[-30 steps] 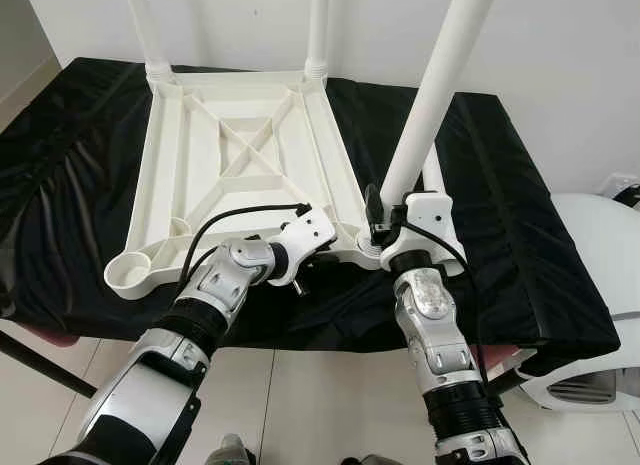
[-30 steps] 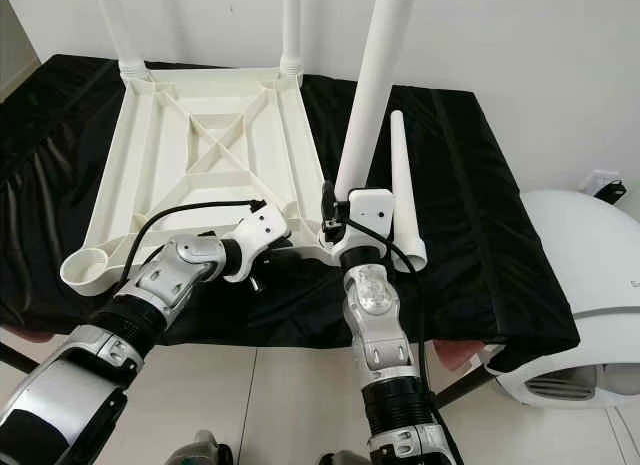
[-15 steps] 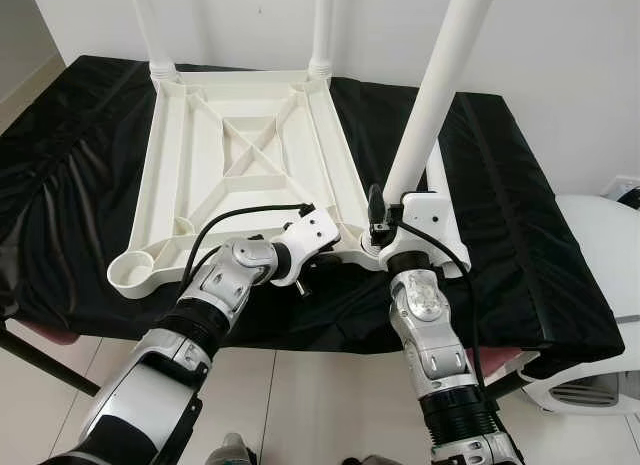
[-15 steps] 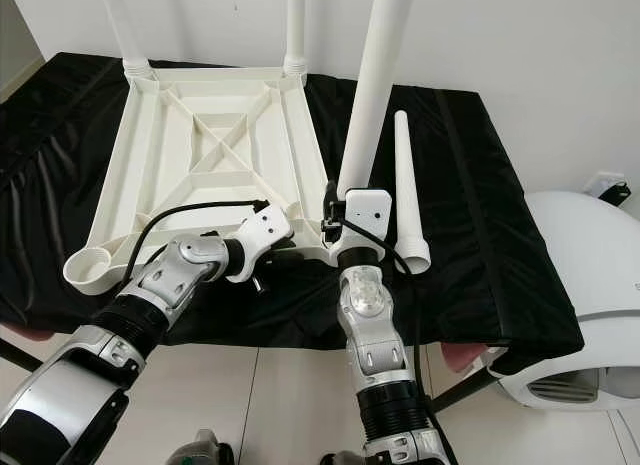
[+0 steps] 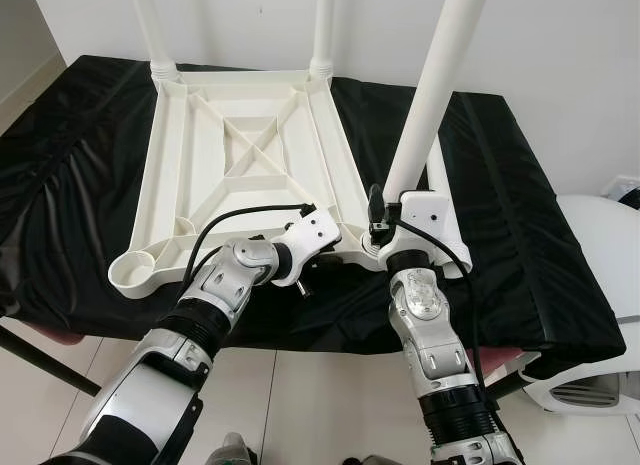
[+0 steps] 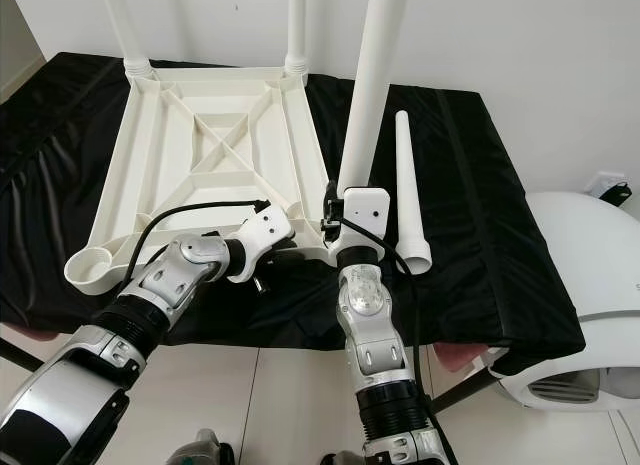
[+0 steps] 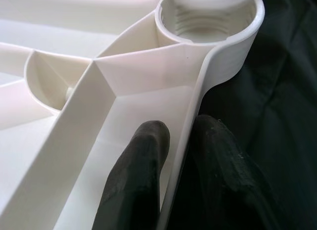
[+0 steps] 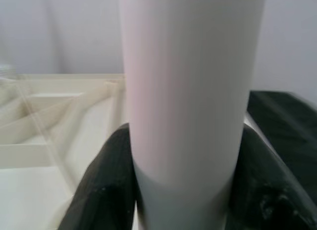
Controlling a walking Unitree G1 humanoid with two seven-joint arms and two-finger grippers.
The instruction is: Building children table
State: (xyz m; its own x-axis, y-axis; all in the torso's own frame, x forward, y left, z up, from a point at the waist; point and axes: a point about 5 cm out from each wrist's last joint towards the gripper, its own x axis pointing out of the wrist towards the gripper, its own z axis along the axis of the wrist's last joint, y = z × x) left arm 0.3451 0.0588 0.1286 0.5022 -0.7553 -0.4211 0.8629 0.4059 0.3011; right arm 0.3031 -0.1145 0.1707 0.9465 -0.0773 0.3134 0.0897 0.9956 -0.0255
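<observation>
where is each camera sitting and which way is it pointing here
Left eye view and right eye view: on the head, looking forward and down at the upturned table top on the black cloth; both silver arms show.
Left wrist view: on the left wrist, along the left gripper, fingers clamping the table top's rim beside a threaded socket.
Right wrist view: on the right wrist, along the right gripper around the upright table leg.
Shared: head and right wrist views both show that leg.
</observation>
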